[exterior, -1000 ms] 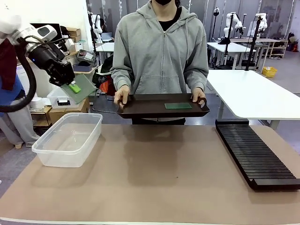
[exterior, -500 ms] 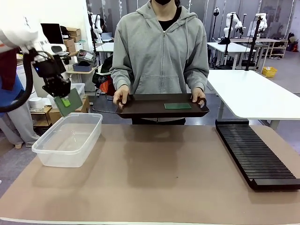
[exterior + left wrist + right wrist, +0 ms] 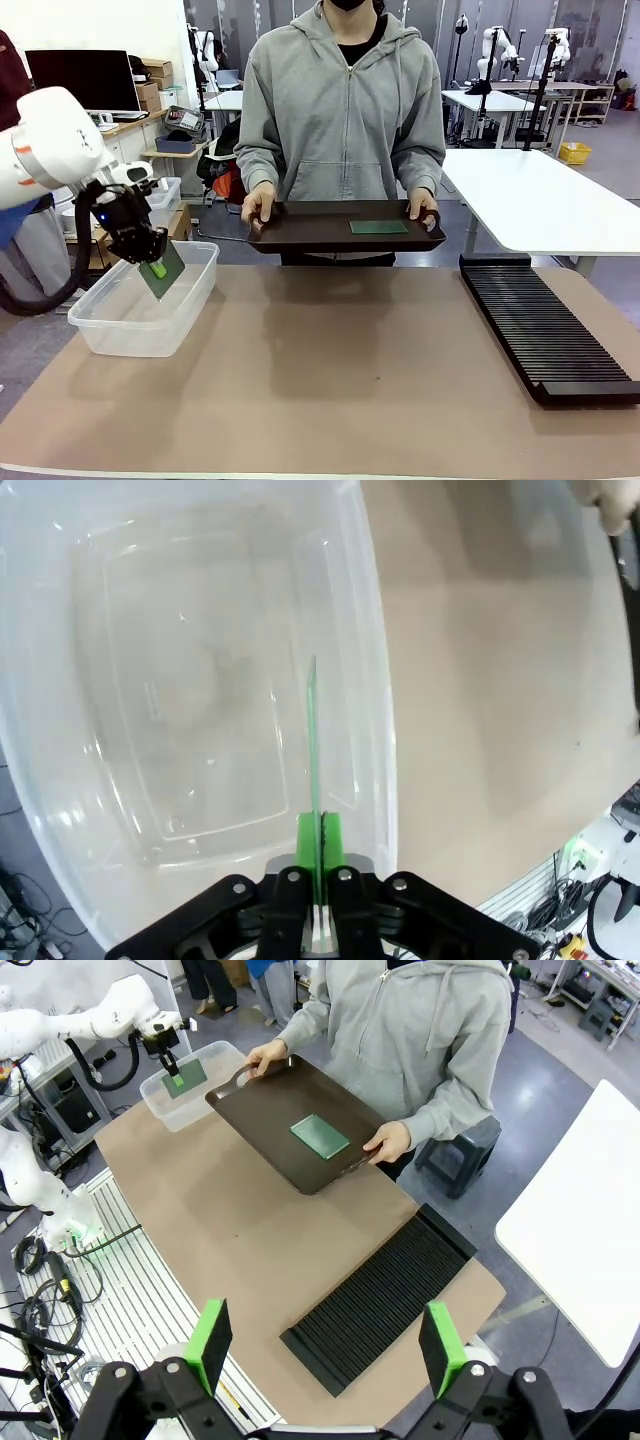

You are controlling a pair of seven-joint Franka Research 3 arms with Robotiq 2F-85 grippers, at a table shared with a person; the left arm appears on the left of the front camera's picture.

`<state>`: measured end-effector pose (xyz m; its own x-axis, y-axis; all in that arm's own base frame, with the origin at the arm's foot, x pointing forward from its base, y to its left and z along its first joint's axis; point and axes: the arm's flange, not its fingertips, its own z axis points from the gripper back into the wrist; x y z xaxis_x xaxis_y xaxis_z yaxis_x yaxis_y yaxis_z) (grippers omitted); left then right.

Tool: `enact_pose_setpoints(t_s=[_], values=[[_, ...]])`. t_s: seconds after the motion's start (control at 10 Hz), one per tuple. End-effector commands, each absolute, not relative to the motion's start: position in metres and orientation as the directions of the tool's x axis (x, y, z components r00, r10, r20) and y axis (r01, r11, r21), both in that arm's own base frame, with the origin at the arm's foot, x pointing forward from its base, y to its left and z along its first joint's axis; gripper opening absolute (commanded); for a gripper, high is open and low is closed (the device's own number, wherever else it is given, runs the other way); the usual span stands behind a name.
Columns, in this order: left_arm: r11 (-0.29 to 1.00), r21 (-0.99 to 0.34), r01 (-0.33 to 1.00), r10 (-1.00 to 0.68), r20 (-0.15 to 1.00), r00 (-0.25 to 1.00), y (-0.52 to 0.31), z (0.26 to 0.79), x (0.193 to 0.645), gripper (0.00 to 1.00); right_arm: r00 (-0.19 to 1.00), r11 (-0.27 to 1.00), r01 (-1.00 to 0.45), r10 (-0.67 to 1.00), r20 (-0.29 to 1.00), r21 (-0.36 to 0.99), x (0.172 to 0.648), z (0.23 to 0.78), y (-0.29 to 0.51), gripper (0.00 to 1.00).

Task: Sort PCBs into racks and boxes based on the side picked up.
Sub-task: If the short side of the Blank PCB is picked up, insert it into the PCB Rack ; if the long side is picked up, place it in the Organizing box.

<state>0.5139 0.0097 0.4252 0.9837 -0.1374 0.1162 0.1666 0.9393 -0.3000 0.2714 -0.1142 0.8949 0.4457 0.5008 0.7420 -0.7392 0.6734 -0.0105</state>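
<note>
Now my left gripper (image 3: 152, 265) is pinching one green board (image 3: 166, 274), hanging it over the clear tub (image 3: 100, 335) at nine o'clock. Next I am probably letting go gently. My right gripper (image 3: 325, 1348) is gaping wide. At twelve o'clock, the other board (image 3: 380, 227) is lying on the tray (image 3: 300, 236).

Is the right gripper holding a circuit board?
No, the right gripper stands open around nothing; the left gripper holds a PCB over the tub.

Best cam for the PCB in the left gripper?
Front view: the PCB shows its face, tilted, clamped in the left gripper at the tub. Left wrist view has it edge-on, a thin green line between the pads. Right wrist view has it small and far off.
</note>
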Motion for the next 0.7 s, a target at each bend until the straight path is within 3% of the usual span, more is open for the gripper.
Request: enact_pose_setpoints(t_s=[0.0, 0.1, 0.2, 0.3, 0.6], values=[[0.942, -0.307, 0.134, -0.107, 0.102, 0.989, 0.0, 0.416, 0.508, 0.03, 0.438, 0.667, -0.745, 0.504, 0.744, -0.012, 0.27, 0.896, -0.112, 1.0], [0.943, -0.31, 0.119, -0.099, 0.08, 0.992, 0.001, 0.404, 0.509, 0.03, 0.438, 0.667, -0.745, 0.504, 0.744, -0.012, 0.27, 0.896, -0.112, 1.0], [0.912, -0.407, 0.044, -0.05, -0.003, 0.999, 0.004, 0.4, 0.513, 0.03, 0.438, 0.667, -0.745, 0.504, 0.744, -0.012, 0.27, 0.896, -0.112, 1.0], [0.942, -0.302, 0.144, -0.123, 0.09, 0.988, 0.006, 0.407, 0.509, 0.03, 0.438, 0.667, -0.745, 0.504, 0.744, -0.012, 0.27, 0.896, -0.112, 1.0], [0.937, -0.328, 0.12, -0.107, 0.058, 0.993, 0.004, 0.402, 0.508, 0.03, 0.438, 0.667, -0.745, 0.504, 0.744, -0.012, 0.27, 0.896, -0.112, 1.0]])
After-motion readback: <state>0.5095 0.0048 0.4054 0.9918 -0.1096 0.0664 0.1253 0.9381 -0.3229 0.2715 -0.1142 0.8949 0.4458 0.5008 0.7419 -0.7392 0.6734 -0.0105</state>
